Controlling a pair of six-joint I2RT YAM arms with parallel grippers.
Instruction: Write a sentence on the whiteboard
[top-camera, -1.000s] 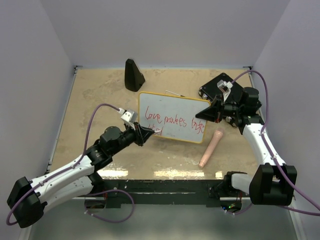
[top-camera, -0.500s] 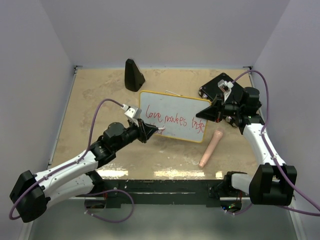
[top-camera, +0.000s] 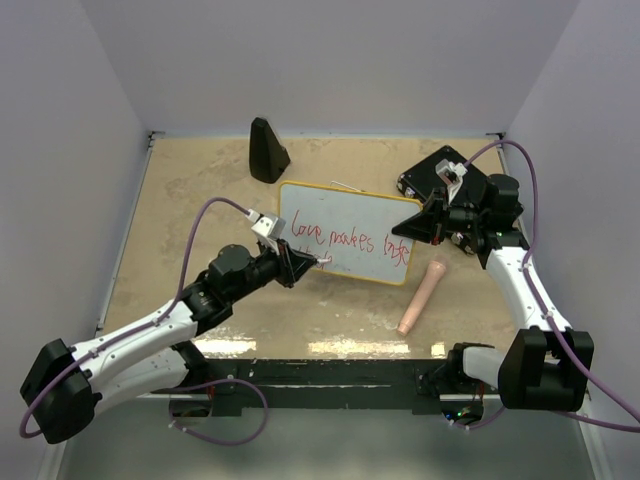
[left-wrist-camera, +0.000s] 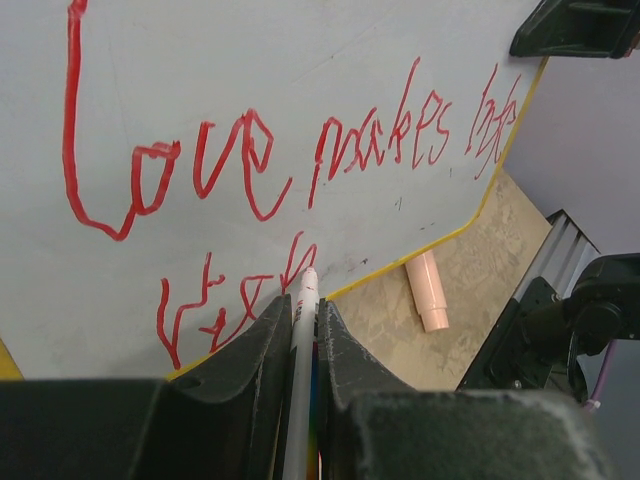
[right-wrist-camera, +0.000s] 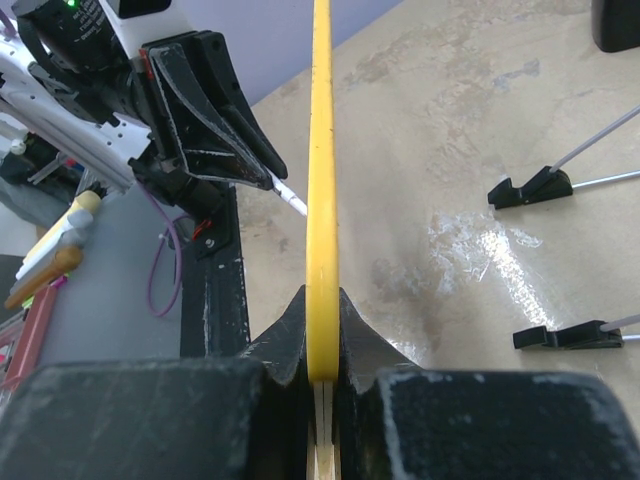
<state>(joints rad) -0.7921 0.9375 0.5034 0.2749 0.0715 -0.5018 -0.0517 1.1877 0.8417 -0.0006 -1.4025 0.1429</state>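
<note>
Centre-left in the top view, the left gripper (top-camera: 303, 263) is closed tight on a thin white marker pen (left-wrist-camera: 303, 330), whose tip meets the lower left of the small glossy white, yellow-rimmed whiteboard (top-camera: 350, 212) at mid-frame. The red handwritten sentence (top-camera: 345, 239) crosses it in two lines. Right of centre, the right gripper (top-camera: 420, 222) is clamped on the whiteboard's right edge. A peach plastic cylinder (top-camera: 422, 293) lies just below.

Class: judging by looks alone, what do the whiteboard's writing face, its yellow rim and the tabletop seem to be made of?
The whiteboard face: glossy white, likely coated or laminated; the sentence sits cleanly on it. The rim: smooth yellow, probably moulded plastic. The table: mottled beige with shiny glare patches, perhaps laminate or stone-look; uncertain.
</note>
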